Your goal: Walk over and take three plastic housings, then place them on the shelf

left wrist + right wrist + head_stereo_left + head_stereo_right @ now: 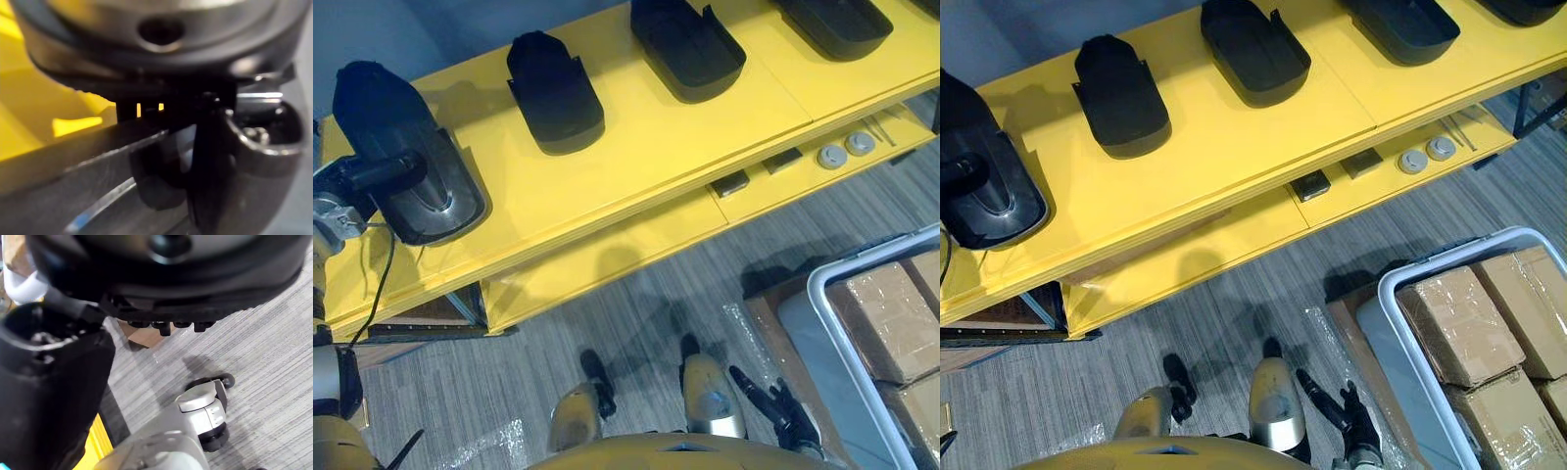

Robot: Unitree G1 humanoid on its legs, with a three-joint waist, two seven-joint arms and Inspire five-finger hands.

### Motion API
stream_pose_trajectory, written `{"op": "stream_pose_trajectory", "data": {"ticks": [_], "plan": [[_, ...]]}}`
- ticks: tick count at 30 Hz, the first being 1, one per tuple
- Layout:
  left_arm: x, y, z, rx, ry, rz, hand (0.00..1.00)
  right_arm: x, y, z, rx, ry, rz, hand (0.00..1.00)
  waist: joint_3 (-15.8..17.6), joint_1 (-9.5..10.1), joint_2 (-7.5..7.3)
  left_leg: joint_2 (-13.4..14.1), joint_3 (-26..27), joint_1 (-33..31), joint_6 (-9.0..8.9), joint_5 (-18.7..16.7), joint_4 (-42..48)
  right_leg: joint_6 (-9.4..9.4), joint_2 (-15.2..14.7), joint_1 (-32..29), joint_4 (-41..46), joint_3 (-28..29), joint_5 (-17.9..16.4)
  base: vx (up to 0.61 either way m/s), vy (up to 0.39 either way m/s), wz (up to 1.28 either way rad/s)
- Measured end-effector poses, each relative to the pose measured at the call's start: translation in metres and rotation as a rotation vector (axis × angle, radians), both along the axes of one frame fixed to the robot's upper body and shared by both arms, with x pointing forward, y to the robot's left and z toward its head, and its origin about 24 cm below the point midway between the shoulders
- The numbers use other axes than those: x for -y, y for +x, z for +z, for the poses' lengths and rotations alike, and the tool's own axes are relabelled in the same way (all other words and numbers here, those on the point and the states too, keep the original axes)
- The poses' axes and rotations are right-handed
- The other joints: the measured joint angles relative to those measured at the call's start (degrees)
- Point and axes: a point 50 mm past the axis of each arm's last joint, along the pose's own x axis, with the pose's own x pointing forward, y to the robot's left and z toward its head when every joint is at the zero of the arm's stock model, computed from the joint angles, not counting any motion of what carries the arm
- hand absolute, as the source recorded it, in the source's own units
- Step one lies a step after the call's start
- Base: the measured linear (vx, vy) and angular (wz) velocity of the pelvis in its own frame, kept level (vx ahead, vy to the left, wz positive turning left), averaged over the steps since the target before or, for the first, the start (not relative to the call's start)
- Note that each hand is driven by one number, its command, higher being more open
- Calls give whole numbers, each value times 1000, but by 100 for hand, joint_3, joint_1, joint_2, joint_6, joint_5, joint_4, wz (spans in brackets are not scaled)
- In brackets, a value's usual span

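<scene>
Housings first: where do they lie?

Along the top of the yellow shelf (656, 147), in a row, each apart from the next. The leftmost housing (377, 103) is just above the shelf's left end, hollow side up, glossy inside. To its right come the second housing (553, 93), which lies hollow side up, the third housing (685, 47) with its walls standing up round a hollow, and the fourth housing (832, 22) at the view's top edge. All are black plastic.

Is either hand on one?

The left hand (382, 174) is. It comes in from the left and grips the leftmost housing, with a dark digit laid across the rim into the hollow. The housing is held just above the shelf top, being lowered.

And the right hand?

The right hand (1351, 411) hangs low over the grey carpet (636, 323), fingers loose and spread, nothing in them. It is well apart from the shelf.

What else is near?

A lower ledge (607, 259) juts out under the shelf top; on its right part lie two round grey discs (832, 156) side by side and two small dark blocks (730, 183). On the floor to the right stands a pale bin (1400, 284) with film-wrapped cardboard boxes (1459, 323) packed in it, just beside the right hand.
</scene>
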Motion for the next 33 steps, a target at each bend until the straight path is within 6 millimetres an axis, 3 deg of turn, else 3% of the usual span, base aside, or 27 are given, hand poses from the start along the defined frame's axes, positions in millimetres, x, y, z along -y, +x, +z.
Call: {"op": "stream_pose_trajectory", "data": {"ticks": [3,10,18,19,25,33], "plan": [[15,12,7,78,-48,-54,0,2,9,7,56,-4,-22,100,58,27,-15,174,340,-147,46,-188,362,45,-73,-19,34,-21,-31,20,36,5],[38,26,16,149,-74,-136,0,2,23,15,130,9,-38,100,207,335,-85,216,346,-370,108,-589,1009,106,-205,-53,258,7,-215,48,61,4],[43,32,27,185,-88,-152,0,5,36,23,186,10,-36,100,238,429,-135,287,368,-546,139,-883,1540,132,-287,-123,600,-9,-463,21,30,7],[44,33,26,185,-92,-155,100,6,36,23,187,10,-36,100,239,450,-136,289,374,-543,141,-901,1558,143,-288,-118,604,-6,-476,0,0,0],[43,32,28,193,-83,-148,100,6,36,23,187,9,-37,100,258,471,-170,323,407,-541,137,-1012,1673,147,-295,-105,681,5,-536,-16,11,-3],[39,30,31,154,62,-130,100,6,36,23,186,8,-39,100,260,475,-173,364,432,-476,136,-1041,1718,158,-300,-70,688,12,-554,0,0,0]]}}
